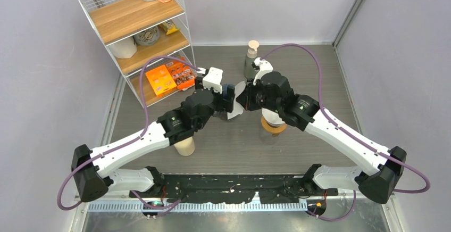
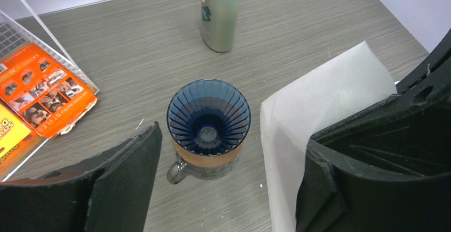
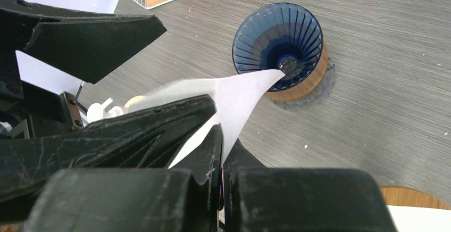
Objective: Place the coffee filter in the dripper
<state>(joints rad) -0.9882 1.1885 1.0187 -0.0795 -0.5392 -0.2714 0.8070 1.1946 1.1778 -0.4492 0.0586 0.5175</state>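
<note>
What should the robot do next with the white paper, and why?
Probably the left gripper should close gently on the coffee filter: the paper hangs folded flat between its open fingers, pinched by the right gripper, and the blue dripper below is empty.

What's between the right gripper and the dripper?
The coffee filter: pinched in the shut right gripper, its tip pointing at the blue dripper bowl. The right wrist view shows it.

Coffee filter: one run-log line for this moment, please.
coffee filter: pinched in right gripper, tip toward dripper | left gripper: open | dripper: empty, on glass mug | step: filter not yet in
</note>
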